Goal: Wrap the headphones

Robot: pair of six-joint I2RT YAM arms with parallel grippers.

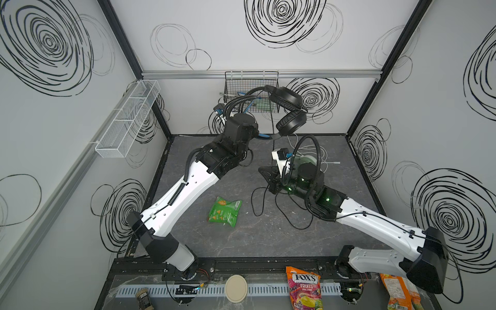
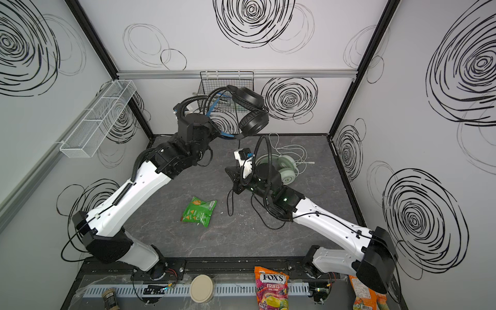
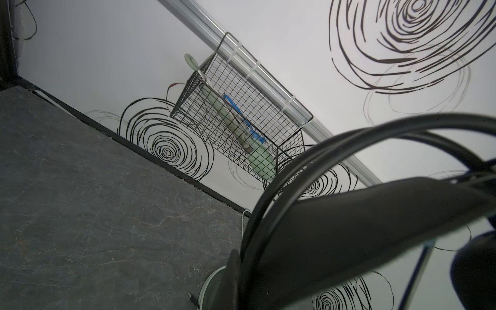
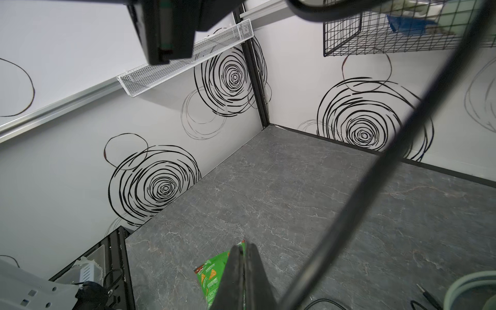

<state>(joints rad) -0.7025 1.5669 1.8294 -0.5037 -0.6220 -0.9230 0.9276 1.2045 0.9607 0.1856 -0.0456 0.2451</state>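
Grey worktop (image 1: 241,241). Black headphones (image 1: 291,112) are up in the air by the back wire basket (image 1: 233,88), left jaws clamped on the headband. Mint headphones (image 2: 288,169) lie on the worktop behind the right arm. Green snack bag (image 1: 225,212) mid-worktop. Black cable (image 1: 252,201) trails down. Right jaws are pressed together.

Matt black padded headphones (image 1: 291,123), black wire basket (image 1: 233,86), glossy green snack bag (image 1: 225,212), stone-look matt grey tabletop (image 1: 255,236).
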